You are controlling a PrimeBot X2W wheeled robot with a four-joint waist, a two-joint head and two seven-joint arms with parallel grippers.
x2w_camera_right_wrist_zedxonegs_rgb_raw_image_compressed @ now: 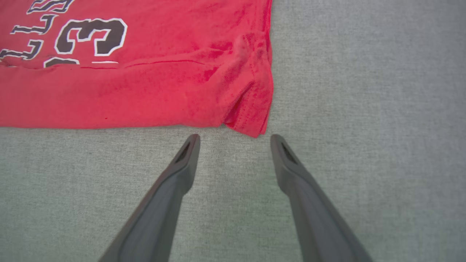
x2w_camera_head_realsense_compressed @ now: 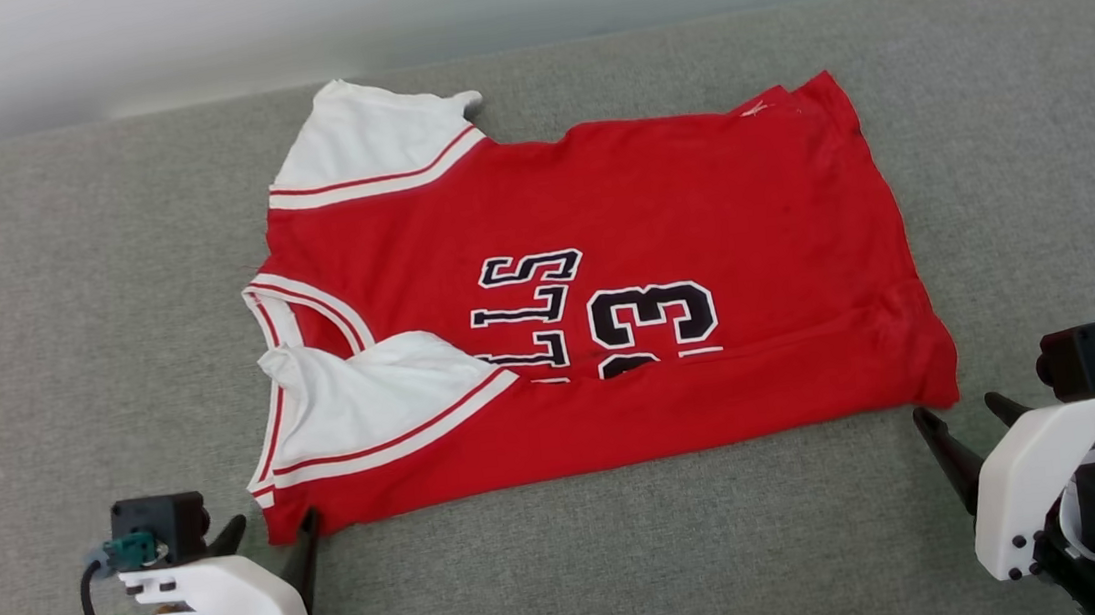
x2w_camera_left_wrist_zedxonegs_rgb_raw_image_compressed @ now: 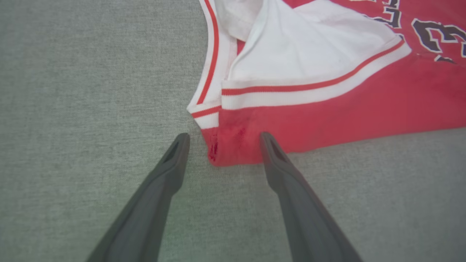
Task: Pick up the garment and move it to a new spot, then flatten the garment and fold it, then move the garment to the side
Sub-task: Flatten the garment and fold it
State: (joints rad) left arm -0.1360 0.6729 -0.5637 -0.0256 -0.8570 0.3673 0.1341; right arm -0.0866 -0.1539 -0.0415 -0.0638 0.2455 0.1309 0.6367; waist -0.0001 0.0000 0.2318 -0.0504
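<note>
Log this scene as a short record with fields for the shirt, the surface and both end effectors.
shirt: red, lying sideways, near long edge folded up over part of the lettering
near sleeve: white, folded onto the front
far sleeve: white, spread out
surface: gray fabric
left end effector: open, tips either side of the shirt's near collar-end corner
right end effector: open, tips just short of the near hem-end corner

From the head we look forward and down over the whole garment (x2w_camera_head_realsense_compressed: 657,196) on the grey surface (x2w_camera_head_realsense_compressed: 57,325). Our wrist views look closely along the left gripper (x2w_camera_left_wrist_zedxonegs_rgb_raw_image_compressed: 224,135) at the near sleeve-side corner and along the right gripper (x2w_camera_right_wrist_zedxonegs_rgb_raw_image_compressed: 235,136) at the near hem corner; the head view shares both.
</note>
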